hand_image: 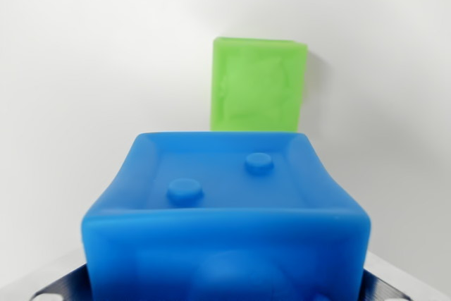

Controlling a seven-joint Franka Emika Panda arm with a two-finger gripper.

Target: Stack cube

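Cube in blue (225, 220) was what filled most of the wrist view: we saw it spread across the lower half of the frame, from near the lower left to near the lower right, very close to the camera and slightly blurred. Its upper face was recessed inside a raised rim, and two small round studs stood on that face, one toward the centre left and one further up toward the centre right. On its near face we made out a faint rounded bulge at the bottom centre.

Behind it, in the upper centre of the frame, we saw a green cube (259, 86), smaller in the picture and partly hidden along its lower edge by the blue one. Its visible face carried a rough, embossed texture inside a smooth border. Whether the two cubes touched we could not tell from this angle.

Around both lay a plain white tabletop (84, 68), which took up the upper left, upper right and the sides of the frame.

At the lower left and lower right corners we saw dark ridged parts of the end effector (225, 294), one on each side of the blue cube and right against its flanks. It appeared clamped on the blue cube, though the contact surfaces themselves were hidden.
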